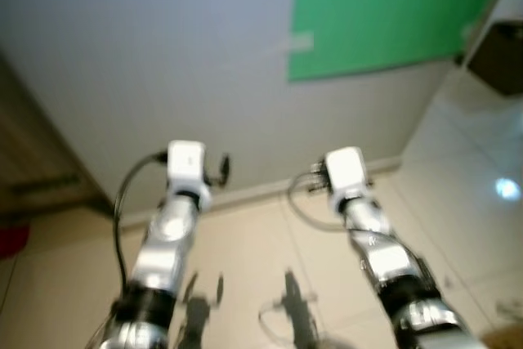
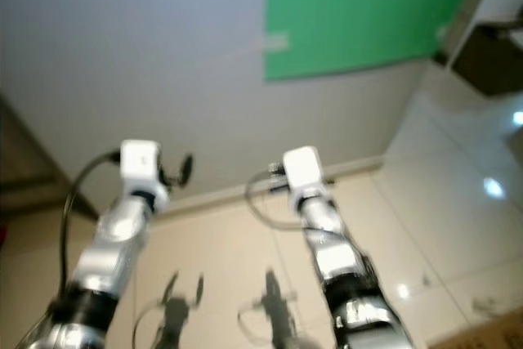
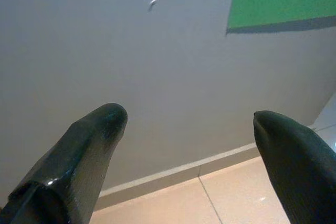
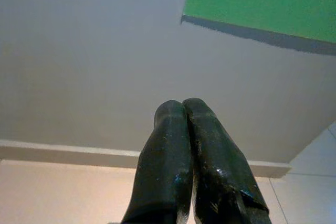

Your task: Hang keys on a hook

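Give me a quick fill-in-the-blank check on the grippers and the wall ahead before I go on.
1. The left gripper has its fingers ____.
2. The right gripper has its fingers pressed ____.
3. The panel on the grey wall is coloured ____.
4. The thin hook sticks out from the ____.

Missing words: open; together; green; wall

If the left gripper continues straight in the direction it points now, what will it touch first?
Most likely the bare grey wall, above the baseboard. The left gripper is open, and nothing stands between it and the wall. The depth is hard to judge.
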